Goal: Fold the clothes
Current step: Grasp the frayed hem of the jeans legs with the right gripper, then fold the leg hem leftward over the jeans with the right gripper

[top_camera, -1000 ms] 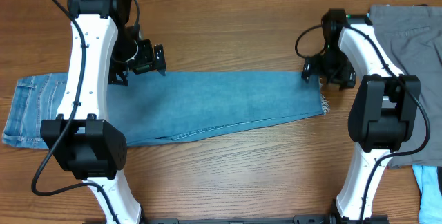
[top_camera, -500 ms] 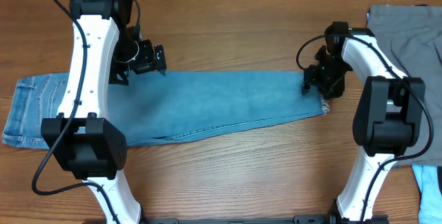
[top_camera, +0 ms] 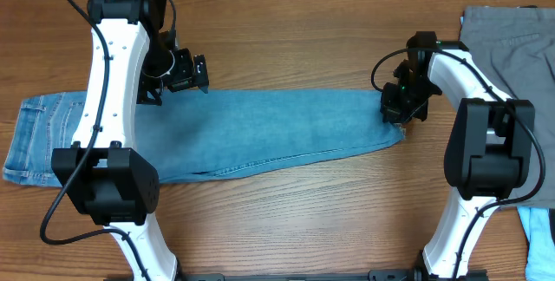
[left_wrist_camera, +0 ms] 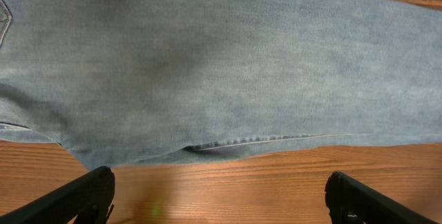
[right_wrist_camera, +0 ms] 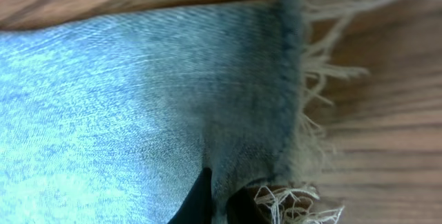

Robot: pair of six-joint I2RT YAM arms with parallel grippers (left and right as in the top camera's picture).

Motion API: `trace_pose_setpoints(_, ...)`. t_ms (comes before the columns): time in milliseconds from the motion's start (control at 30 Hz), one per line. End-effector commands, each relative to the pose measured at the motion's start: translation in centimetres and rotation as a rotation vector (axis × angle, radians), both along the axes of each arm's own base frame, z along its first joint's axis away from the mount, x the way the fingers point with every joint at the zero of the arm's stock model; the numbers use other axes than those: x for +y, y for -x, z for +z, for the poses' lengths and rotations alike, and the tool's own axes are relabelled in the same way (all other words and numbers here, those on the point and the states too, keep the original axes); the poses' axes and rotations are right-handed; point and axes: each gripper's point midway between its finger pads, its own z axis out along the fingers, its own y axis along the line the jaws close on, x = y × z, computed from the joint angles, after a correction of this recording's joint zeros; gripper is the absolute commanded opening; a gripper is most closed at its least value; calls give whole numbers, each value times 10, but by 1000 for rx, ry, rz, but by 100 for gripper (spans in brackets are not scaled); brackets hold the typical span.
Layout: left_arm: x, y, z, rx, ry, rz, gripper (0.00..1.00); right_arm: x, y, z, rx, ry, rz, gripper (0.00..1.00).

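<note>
The clothes, light blue jeans (top_camera: pixel 260 133), lie flat across the table, waistband at the left and frayed leg hem (top_camera: pixel 401 132) at the right. My right gripper (top_camera: pixel 395 109) sits on the middle of the hem. In the right wrist view it (right_wrist_camera: pixel 222 207) is shut, pinching a fold of denim (right_wrist_camera: pixel 173 92) beside the loose threads. My left gripper (top_camera: pixel 189 73) hovers over the far edge of the jeans near the thigh. In the left wrist view it (left_wrist_camera: pixel 221 200) is wide open over bare wood, with the denim (left_wrist_camera: pixel 207 65) just ahead of the fingertips (left_wrist_camera: pixel 79 195).
A grey garment (top_camera: pixel 512 38) lies at the far right of the wooden table (top_camera: pixel 295 212), behind the right arm. A bit of blue cloth (top_camera: pixel 539 238) shows at the right front corner.
My right gripper moved down onto the middle of the hem and shut on it, drawing the hem slightly to the left. The left arm stayed still and open.
</note>
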Motion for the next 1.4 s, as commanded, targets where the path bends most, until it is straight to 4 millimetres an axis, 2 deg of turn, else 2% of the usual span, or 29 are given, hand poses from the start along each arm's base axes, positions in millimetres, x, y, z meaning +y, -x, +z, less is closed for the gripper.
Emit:
trace_pose_setpoints(0, 3, 0, -1, 2, -10, 11, 100, -39, 3, -1, 46, 178, -110, 4)
trace_pose_setpoints(167, 2, 1, -1, 2, -10, 8, 100, -78, -3, 36, -8, 308, -229, 4)
trace_pose_setpoints(233, 2, 0, -1, 0, -10, 8, 100, -92, -1, 58, -47, 342, -276, 4)
trace_pose_setpoints(333, 2, -1, -1, -5, -10, 8, 100, -94, 0, 80, -90, 340, -291, 4)
trace_pose_setpoints(400, 2, -2, -1, -7, -10, 8, 100, -88, 0, 92, -121, 311, -293, 4)
trace_pose_setpoints(533, 2, -6, -1, -24, -8, 9, 100, -36, -7, 113, -189, 116, -209, 4)
trace_pose_setpoints(633, 2, -7, -1, -28, -6, 15, 100, -4, -8, 117, -201, 35, -136, 4)
trace_pose_setpoints(667, 2, -7, -1, -27, -6, 15, 100, 14, -7, 118, -199, -2, -104, 4)
trace_pose_setpoints(967, 2, -6, -1, -25, -6, 15, 100, 112, 7, 118, -213, -61, 118, 4)
trace_pose_setpoints(1167, 2, -6, -1, -24, -7, 15, 100, 156, 18, 117, -232, -80, 216, 4)
trace_pose_setpoints(1367, 2, -6, -1, -24, -7, 15, 100, 196, 21, 103, -235, -152, 219, 4)
